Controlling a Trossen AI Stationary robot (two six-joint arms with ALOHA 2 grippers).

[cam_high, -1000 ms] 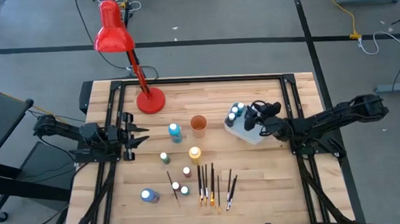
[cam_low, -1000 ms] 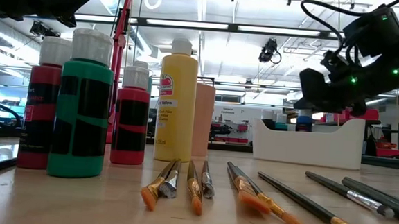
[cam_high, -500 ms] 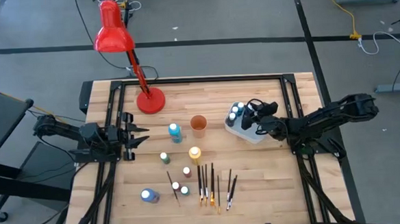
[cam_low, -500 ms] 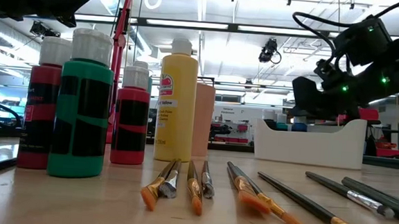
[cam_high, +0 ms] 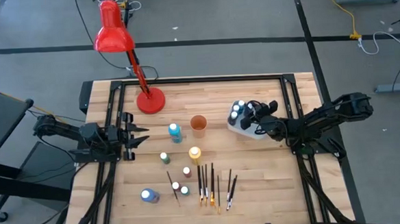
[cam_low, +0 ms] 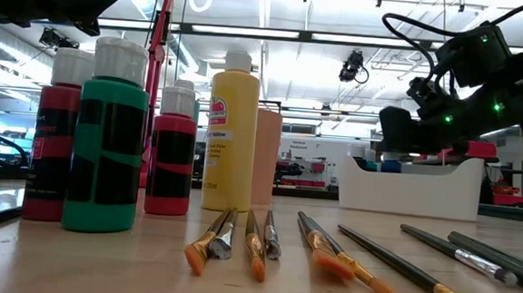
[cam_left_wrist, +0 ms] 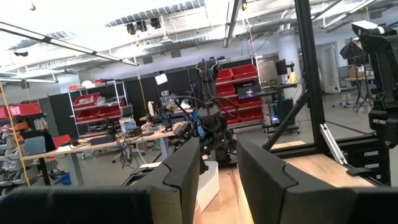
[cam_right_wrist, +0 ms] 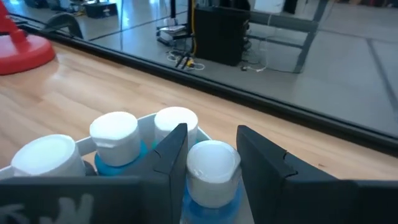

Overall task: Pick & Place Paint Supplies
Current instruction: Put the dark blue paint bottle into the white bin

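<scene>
white-capped blue bottle [cam_right_wrist: 211, 171] sits between the right gripper [cam_right_wrist: 211, 155] fingers, over the tub [cam_high: 245, 131]; grasped or just released, i cannot tell. placing step, seemingly; next, spread the fingers and lift clear. left gripper [cam_high: 134, 135] waits, parted.

Pale wood table [cam_high: 258, 171], seemingly glossy plastic tub [cam_low: 414, 188]

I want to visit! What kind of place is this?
Probably a robot lab or workshop: a wooden table with black robot arms, shelves of red storage bins, and cluttered workbenches behind.
</scene>
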